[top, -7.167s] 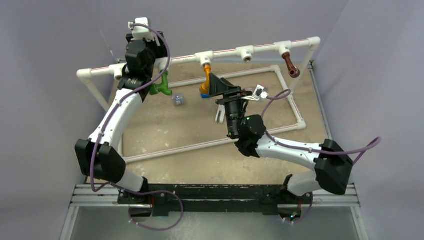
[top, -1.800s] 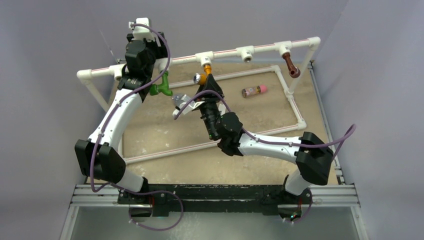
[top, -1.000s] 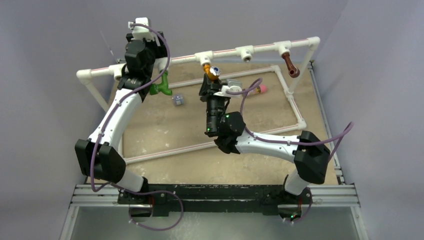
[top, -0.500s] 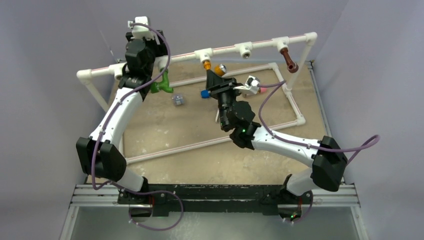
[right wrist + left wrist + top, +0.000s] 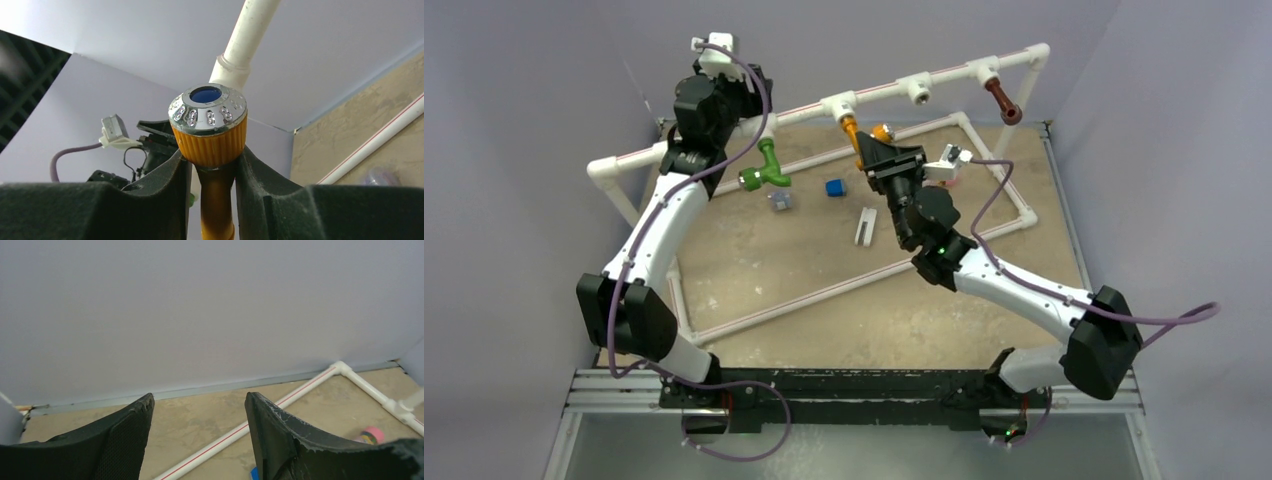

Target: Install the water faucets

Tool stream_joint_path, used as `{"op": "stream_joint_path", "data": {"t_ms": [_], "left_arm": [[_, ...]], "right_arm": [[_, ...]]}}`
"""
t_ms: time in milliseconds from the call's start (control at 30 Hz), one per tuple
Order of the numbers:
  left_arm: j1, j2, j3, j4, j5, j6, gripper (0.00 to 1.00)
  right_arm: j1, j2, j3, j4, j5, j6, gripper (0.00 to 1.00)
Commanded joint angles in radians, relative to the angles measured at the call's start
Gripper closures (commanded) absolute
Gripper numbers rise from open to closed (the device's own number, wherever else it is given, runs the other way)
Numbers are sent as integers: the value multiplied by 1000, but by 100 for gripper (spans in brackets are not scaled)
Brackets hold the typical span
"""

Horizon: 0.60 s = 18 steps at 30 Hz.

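- The orange faucet [image 5: 854,138] is hanging by its stem from a white tee socket [image 5: 839,103] on the upper rail [image 5: 879,93]. The right gripper [image 5: 212,157] is clamping its neck just below the chrome-capped knob. The views are not showing whether the stem is fully seated.
- If the wrist is turning off the stem's axis, the joint is likely to be cross-loading and jamming rather than seating.
- The fingers are bearing on a narrow, smooth neck. Under torque they may be slipping around the plastic and leaving the faucet loose or pointing the wrong way.
- Any sideways pull is passing straight into the rail. No fastening to the table [image 5: 754,260] is showing, so the frame may be sliding or tipping, which would disturb the green faucet [image 5: 771,163] on the left socket and the dark brown faucet [image 5: 999,98] on the right one.
- The left gripper [image 5: 199,405] is standing open and empty, facing the back wall [image 5: 210,315]. It is not bracing the frame against that pull.
- One empty tee socket [image 5: 916,90] is sitting close beside the working wrist, so a wide swing may be striking it.
- A blue block [image 5: 834,187] and a white piece [image 5: 865,225] are lying below, where a dropped faucet or a low forearm may be scattering them.
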<state>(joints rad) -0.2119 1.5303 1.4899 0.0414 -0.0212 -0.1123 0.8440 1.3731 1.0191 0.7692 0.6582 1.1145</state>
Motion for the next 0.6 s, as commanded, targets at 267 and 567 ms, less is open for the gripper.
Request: {"op": "stream_joint_path", "data": {"t_ms": [267,567], "left_arm": [[-41,53,-34,-307,309,26,37],[-41,44,-36,-307,296,27,37]], "right_arm": [[-192,-65,-45,-37,-132,470,100],[-194,-43,-76,10,-348,725,100]]}}
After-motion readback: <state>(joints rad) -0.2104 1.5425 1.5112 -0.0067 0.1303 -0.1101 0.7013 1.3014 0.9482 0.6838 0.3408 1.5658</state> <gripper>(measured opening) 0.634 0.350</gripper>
